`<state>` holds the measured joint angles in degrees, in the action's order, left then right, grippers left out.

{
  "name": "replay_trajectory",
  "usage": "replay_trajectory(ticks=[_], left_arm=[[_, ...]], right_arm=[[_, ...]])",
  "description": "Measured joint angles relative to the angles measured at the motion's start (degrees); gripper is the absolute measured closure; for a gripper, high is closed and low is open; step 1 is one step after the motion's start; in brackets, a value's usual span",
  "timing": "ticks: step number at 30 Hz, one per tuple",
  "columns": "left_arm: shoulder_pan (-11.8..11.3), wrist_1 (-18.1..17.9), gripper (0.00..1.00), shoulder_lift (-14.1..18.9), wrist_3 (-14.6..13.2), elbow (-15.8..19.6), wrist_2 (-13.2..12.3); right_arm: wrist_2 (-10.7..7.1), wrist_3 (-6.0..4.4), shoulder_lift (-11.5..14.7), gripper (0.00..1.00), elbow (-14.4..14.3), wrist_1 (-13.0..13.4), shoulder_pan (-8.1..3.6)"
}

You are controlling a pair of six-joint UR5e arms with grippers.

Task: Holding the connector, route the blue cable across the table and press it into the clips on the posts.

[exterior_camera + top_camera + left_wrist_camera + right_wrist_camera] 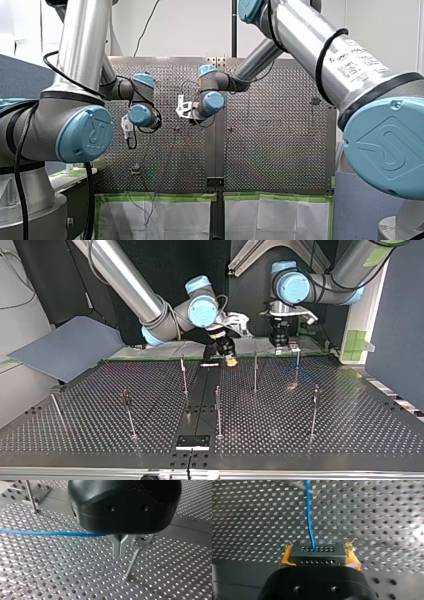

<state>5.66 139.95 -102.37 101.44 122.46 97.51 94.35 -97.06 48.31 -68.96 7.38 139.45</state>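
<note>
Yeah, right claw (319, 556) is clamping the dark hole-dotted connector (317, 558), thin blue cable (309, 512) running out, left claw (120, 551) is pinching that cable.

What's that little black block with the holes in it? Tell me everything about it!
The connector is a small dark, plastic-looking block with two rows of tiny round holes across its face. The blue cable runs out of one upper-row hole. My right gripper clamps it between yellow pads, over the perforated table.
</note>
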Motion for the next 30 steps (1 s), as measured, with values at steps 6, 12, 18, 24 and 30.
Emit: replay_trajectory(ticks=[6, 12, 18, 24, 30], left_arm=[[0.25, -1.07, 1.0, -2.74, -0.34, -1.54, -1.27], [0.38, -3.17, 1.0, -5.89, -0.5, -2.35, -1.44], [0.05, -3.59, 1.0, -8.28, -0.28, -2.45, -0.85], [-0.02, -3.09, 1.0, -9.73, -0.6, -2.44, -0.08], [-0.14, -3.48, 1.0, -9.87, -0.68, -2.71, -0.19]], right_arm=[[-0.97, -0.2, -0.14, 1.0, -3.01, 0.1, -0.68], [-2.36, -0.3, -0.43, 1.0, -5.62, 0.18, -1.95], [-3.26, -1.07, -0.59, 1.0, -7.28, 1.28, -3.46], [-5.73, -2.06, -0.62, 1.0, -7.26, 3.47, -4.78], [-7.49, -2.18, -0.61, 1.0, -6.4, 3.94, -5.54]])
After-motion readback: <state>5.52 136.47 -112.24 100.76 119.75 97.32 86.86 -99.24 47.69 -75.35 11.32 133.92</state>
